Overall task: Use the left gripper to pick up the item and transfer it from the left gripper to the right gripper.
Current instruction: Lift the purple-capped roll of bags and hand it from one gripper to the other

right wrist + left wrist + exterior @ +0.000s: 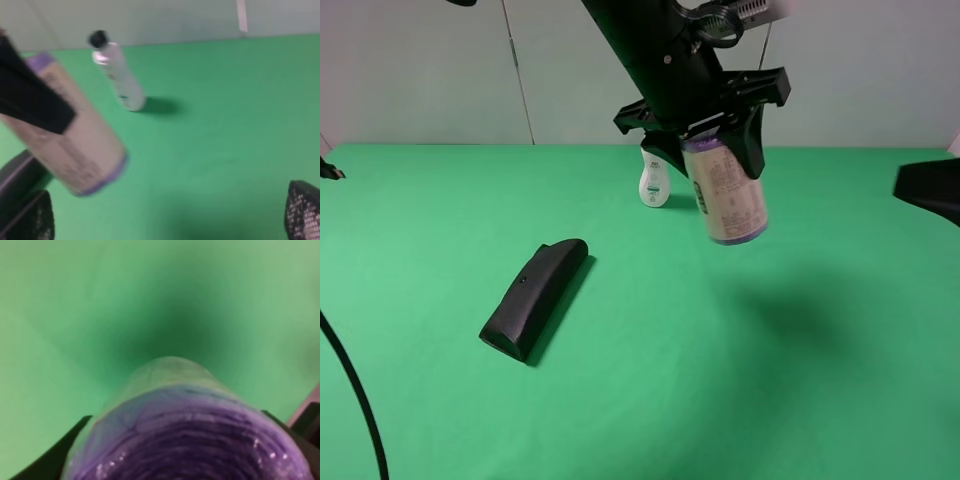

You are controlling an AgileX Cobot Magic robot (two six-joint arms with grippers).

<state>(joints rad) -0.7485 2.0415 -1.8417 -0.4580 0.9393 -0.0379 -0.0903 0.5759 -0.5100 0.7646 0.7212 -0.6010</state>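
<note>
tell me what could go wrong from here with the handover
1. The left gripper clamps the item only near its upper end, and it hangs tilted above the table; a nudge from the open right gripper could twist it loose.
2. A drop from there could roll it into the white bottle standing behind it.

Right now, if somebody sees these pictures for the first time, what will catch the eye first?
First, the cylindrical canister with purple ends and a cream label, hanging tilted above the green table in the black left gripper, near the middle of the high view. Then the long black case lying at that view's left, and the white bottle standing behind the canister.
</note>
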